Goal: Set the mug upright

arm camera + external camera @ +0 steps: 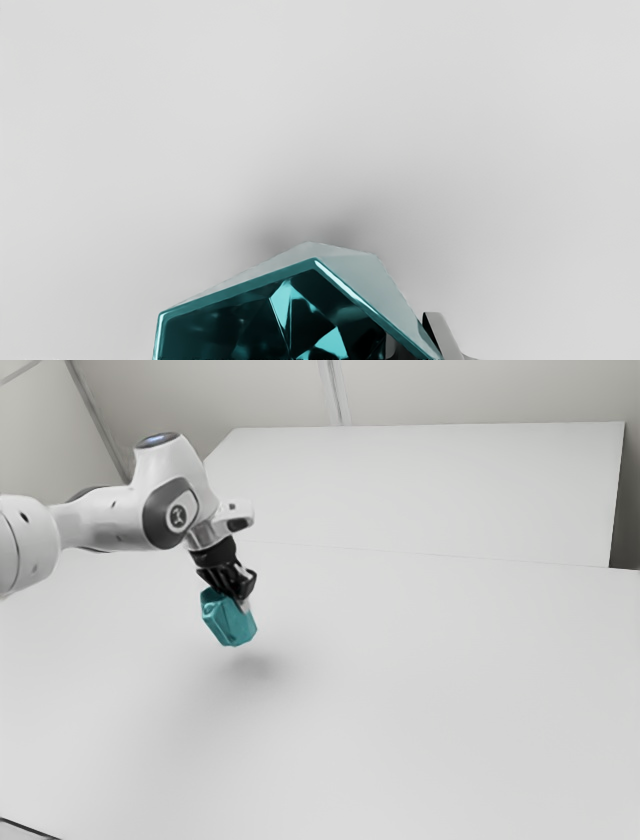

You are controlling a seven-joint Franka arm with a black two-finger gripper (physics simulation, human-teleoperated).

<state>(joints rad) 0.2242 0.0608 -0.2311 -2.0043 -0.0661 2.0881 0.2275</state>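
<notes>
In the exterior view the black gripper points down at the arm's end, with the teal faceted mug at its fingertips. The mug hangs tilted above the table, its shadow on the surface below. In the wrist view the mug's angular rim and dark open inside face the camera. The gripper is shut on the mug's wall, one finger outside it and the other partly visible inside. The mug's lower part is hidden in the wrist view.
A broad white table lies under the arm and mug. Behind it stands another pale panel or surface, with a seam between them. A thin dark line crosses the exterior view's lower left corner.
</notes>
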